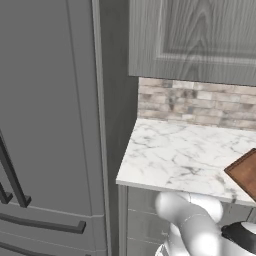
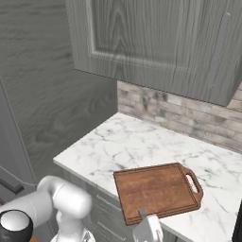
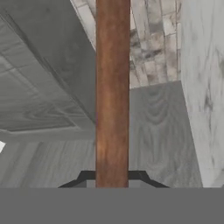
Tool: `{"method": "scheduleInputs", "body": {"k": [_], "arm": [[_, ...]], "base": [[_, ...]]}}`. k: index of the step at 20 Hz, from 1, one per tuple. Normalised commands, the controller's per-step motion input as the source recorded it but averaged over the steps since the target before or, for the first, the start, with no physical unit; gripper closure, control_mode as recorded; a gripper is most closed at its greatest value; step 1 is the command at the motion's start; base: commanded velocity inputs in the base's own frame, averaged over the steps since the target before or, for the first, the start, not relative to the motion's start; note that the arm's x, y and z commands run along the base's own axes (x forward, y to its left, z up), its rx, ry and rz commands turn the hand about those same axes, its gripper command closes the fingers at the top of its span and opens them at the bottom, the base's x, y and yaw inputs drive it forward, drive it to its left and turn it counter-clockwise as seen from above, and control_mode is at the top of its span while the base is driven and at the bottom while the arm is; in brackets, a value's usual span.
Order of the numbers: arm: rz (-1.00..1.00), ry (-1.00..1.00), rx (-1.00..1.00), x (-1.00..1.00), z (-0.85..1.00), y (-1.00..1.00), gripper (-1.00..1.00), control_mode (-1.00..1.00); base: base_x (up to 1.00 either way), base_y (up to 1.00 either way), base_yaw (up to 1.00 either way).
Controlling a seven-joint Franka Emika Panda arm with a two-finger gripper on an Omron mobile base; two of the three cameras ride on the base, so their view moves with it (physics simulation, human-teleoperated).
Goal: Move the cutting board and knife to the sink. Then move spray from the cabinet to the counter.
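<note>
Board (image 2: 158,189) is held level in the air above the front edge of the marble surface (image 2: 127,142), loop handle toward the right. The tool (image 3: 112,181) is clamped on the board's front edge, seen edge-on. Judgement: keep level and clear when swinging toward the sink, minding the cabinet (image 2: 156,38) above.
</note>
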Motion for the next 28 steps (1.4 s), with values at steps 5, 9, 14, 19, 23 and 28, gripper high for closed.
{"method": "scheduleInputs", "body": {"k": [5,9,14,19,23,28], "arm": [[0.0,-0.04,0.0,-0.03,0.78,0.46,1.0,-1.0],[0.0,0.0,0.0,0.0,0.57,0.44,1.0,-1.0],[0.0,0.0,0.0,0.0,0.16,0.18,1.0,-1.0],[0.0,0.04,-0.01,0.1,0.05,0.49,1.0,-1.0],[0.0,0.15,-0.01,0.19,0.04,0.56,1.0,-1.0],[0.0,0.12,-0.05,0.3,0.5,0.24,1.0,-1.0]], "base": [[0.0,0.0,0.0],[0.0,0.0,0.0],[0.0,0.0,0.0],[0.0,0.0,0.0],[0.0,0.0,0.0],[0.0,0.0,0.0]]}}
